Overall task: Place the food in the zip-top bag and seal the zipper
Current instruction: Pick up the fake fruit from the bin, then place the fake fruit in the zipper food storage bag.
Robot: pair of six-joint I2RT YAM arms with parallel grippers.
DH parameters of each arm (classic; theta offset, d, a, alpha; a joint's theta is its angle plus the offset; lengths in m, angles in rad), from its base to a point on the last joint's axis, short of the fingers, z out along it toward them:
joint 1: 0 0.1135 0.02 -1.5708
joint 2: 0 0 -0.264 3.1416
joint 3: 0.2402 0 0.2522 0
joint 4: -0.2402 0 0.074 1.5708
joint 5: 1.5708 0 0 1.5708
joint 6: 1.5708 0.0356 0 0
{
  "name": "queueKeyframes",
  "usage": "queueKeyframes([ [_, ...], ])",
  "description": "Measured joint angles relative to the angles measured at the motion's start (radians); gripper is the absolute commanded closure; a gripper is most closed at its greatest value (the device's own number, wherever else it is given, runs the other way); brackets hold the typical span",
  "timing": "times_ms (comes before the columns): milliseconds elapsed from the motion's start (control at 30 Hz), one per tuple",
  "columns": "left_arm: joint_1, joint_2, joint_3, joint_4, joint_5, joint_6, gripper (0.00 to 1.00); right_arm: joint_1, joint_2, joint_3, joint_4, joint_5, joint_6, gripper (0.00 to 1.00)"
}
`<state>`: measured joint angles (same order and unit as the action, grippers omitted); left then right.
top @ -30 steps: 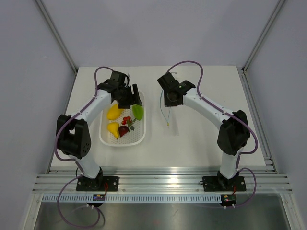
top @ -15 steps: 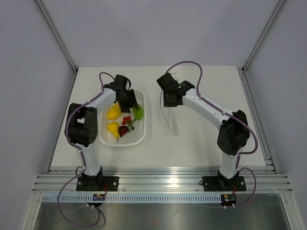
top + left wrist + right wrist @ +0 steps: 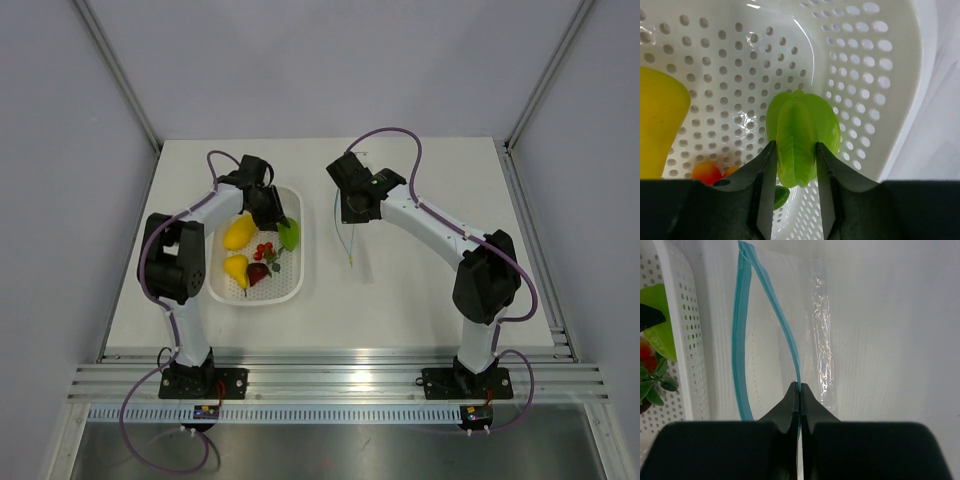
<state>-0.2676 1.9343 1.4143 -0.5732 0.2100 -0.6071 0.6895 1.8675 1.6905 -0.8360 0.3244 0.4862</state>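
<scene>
With the left gripper, clamps the green leaf-shaped piece between narrowly set fingers, one on each side of its lower half, low inside the white perforated basket by its right wall. Reaches there with the left arm folded: upper link rising from the base at the near edge, elbow out toward the left edge, forearm angled toward the far edge, wrist tipped down over the basket's far right corner. Has the other food lying in the basket, left of centre on the table: a yellow fruit at the far left, a second yellow fruit nearer, the cluster of tiny red berries in the middle, the dark red fruit toward the near end. With the right gripper, pinches tight on one lip of the zipper, holding it apart from the other blue lip, the mouth of the zip-top bag parted. Stretches the right arm from its near-edge base, elbow toward the right edge, forearm slanting in to the table's centre, wrist pointing down. Has the clear bag on the tabletop near the centre, just right of the basket.
</scene>
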Motion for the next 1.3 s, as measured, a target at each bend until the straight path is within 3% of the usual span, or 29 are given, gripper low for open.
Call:
queueKeyframes([
  [233, 0.001, -0.062, 0.0, -0.019, -0.013, 0.011, 0.89, 0.0, 0.0, 0.0, 0.0, 0.0, 0.0, 1.0],
  [667, 0.002, -0.303, 0.014, 0.004, 0.016, 0.056, 0.95, 0.0, 0.0, 0.0, 0.001, 0.0, 0.0, 1.0],
  [967, -0.018, -0.409, -0.172, 0.352, 0.289, -0.1, 0.95, 0.001, 0.0, 0.0, 0.008, -0.008, 0.0, 1.0],
  [1300, -0.04, -0.407, -0.25, 0.6, 0.409, -0.242, 0.95, 0.007, 0.008, 0.055, 0.029, -0.083, 0.014, 1.0],
])
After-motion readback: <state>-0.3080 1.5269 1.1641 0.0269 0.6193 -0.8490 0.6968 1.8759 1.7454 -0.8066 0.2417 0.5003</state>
